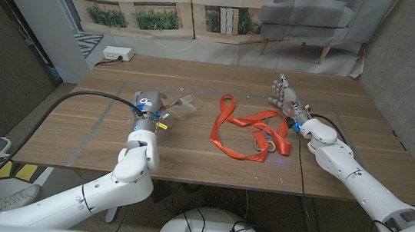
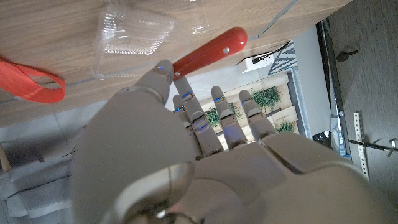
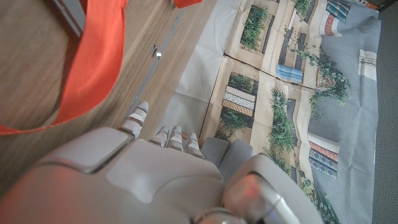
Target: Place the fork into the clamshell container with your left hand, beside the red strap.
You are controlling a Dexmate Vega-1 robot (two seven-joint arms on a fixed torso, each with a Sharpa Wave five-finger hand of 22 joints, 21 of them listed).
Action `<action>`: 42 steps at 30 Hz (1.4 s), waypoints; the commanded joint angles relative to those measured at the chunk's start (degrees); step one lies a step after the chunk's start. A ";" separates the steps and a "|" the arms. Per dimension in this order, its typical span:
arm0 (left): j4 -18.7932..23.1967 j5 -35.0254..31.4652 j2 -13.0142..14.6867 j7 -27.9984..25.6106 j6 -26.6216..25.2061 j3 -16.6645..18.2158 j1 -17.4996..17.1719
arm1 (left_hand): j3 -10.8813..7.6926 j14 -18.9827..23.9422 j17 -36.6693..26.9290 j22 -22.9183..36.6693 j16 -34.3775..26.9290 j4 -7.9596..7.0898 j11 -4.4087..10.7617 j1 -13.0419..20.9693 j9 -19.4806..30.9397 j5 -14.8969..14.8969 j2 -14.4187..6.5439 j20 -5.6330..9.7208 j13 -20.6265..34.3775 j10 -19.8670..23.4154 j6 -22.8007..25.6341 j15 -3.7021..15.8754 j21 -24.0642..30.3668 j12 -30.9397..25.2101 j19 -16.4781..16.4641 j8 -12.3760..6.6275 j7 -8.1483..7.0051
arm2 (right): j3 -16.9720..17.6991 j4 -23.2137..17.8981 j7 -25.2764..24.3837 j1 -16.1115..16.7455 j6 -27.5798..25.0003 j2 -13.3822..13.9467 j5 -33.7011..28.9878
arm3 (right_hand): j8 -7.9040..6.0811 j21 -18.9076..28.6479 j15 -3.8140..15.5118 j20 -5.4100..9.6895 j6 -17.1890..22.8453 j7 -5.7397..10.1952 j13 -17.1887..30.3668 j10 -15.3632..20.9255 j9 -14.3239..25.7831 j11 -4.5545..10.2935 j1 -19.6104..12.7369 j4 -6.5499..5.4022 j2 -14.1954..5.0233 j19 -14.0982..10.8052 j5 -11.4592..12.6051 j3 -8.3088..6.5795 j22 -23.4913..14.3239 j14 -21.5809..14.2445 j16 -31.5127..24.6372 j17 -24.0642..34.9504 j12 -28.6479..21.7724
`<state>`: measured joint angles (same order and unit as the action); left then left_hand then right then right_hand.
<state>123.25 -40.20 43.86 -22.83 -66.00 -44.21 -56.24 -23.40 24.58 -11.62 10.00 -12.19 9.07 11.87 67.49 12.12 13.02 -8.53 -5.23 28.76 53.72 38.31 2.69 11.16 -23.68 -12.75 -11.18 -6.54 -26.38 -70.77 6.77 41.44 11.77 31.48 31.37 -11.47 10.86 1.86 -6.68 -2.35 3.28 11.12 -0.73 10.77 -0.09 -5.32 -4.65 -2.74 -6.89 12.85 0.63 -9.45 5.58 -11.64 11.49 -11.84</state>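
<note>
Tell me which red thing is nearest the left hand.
The fork's straight red handle, right by the left hand; the looped red strap lies farther off.

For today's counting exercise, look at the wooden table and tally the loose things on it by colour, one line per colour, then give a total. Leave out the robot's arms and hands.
Red: 1, the strap
Clear: 1, the clamshell container
Total: 2 things on the table
</note>
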 commanded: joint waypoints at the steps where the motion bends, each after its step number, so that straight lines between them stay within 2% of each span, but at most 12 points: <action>1: -2.97 -0.02 -1.15 -2.20 -0.87 -1.57 1.53 | -0.27 -0.20 -0.21 0.10 0.31 0.02 0.16 0.08 0.08 0.16 -0.40 -0.05 0.26 -0.32 -0.25 4.60 0.29 -0.27 -0.26 0.22 0.00 | -0.17 1.06 0.54 -0.43 1.07 -0.36 -0.23 | 0.10 -0.04 0.37 0.04 -0.13 0.18 0.18 0.02 0.13 0.01 -0.18 -0.11 -0.34 -0.10 0.05 0.14 -0.33 -0.36 -0.20 0.09 0.18; 19: -4.40 1.55 -1.37 -1.97 -1.62 -2.88 3.60 | -0.38 -0.32 -0.31 0.10 0.26 -0.09 0.12 -0.11 0.13 0.07 -0.53 0.10 0.38 -0.55 -0.56 4.56 0.31 -0.54 -0.36 0.29 -0.08 | -0.20 1.58 0.62 -0.58 1.51 -0.65 -0.30 | 0.12 -0.09 0.81 -0.01 -0.12 0.10 0.18 -0.09 0.13 0.16 -0.28 0.01 -0.17 0.04 0.01 0.23 -0.33 -0.30 -0.14 0.06 0.24; 25: -5.36 1.98 -1.26 -1.80 -1.53 -3.72 4.35 | -0.45 -0.36 -0.34 0.11 0.25 -0.18 0.18 -0.22 0.14 0.04 -0.65 -0.04 0.41 -0.96 -0.58 4.43 0.32 -0.48 -0.40 0.26 -0.14 | -0.25 1.44 0.87 -0.52 1.57 -0.53 -0.33 | 0.11 -0.07 1.59 0.32 -0.09 0.18 0.17 -0.08 0.13 0.19 -0.35 0.06 -0.13 0.01 0.00 0.25 -0.33 -0.18 -0.08 0.03 0.25; 42: -7.71 3.96 -2.14 -2.00 -1.17 -4.68 5.69 | -0.68 -0.26 -0.31 0.11 0.23 -0.14 0.01 -0.29 0.18 -0.02 -0.69 0.21 0.38 -1.12 -0.73 4.31 0.30 -0.62 -0.39 0.23 0.20 | -0.02 0.14 0.57 0.06 1.53 0.00 -0.35 | 0.15 -0.10 1.53 0.08 -0.17 0.27 0.17 -0.10 0.13 0.28 -0.43 0.12 -0.13 0.10 -0.01 0.27 -0.32 -0.23 -0.07 -0.01 0.26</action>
<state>117.11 -37.40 42.25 -24.80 -67.44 -48.20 -51.54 -23.63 24.59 -11.78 9.99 -12.19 8.83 11.96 67.11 12.14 12.80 -8.91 -5.22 29.11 52.62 37.79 2.69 11.16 -23.94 -12.75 -11.18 -6.44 -26.60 -69.88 7.55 41.17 13.34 31.16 30.99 -11.47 10.86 1.86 -6.68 -2.35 3.28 11.12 -0.74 10.77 -0.10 -5.32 -4.66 -2.74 -6.89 12.85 0.62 -9.45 5.58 -11.64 11.49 -11.84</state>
